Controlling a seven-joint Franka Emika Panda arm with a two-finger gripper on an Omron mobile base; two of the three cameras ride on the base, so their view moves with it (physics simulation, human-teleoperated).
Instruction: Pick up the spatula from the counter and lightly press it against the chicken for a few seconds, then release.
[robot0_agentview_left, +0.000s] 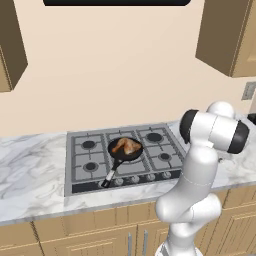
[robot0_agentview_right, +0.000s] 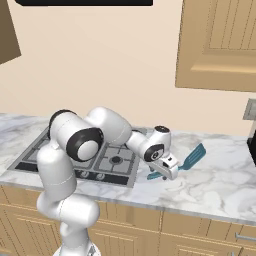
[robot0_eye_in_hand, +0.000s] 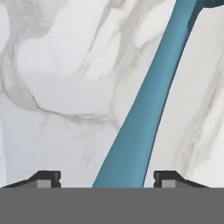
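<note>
Teal spatula (robot0_eye_in_hand: 144, 113) handle lies between the gripper (robot0_eye_in_hand: 108, 178) tips, long axis running away over the marble counter (robot0_eye_in_hand: 57, 87); jaws apart, gap each side, not yet clamped.

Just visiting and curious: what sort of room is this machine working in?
A kitchen, it seems, computer-rendered: a gas hob, a pan holding chicken, and wooden cabinets.

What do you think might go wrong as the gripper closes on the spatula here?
The spatula handle lies nearer one fingertip of the open gripper, so closing may nudge it sideways on the marble counter. Gripped near the handle's end, the blade could droop on the way to the chicken.
</note>
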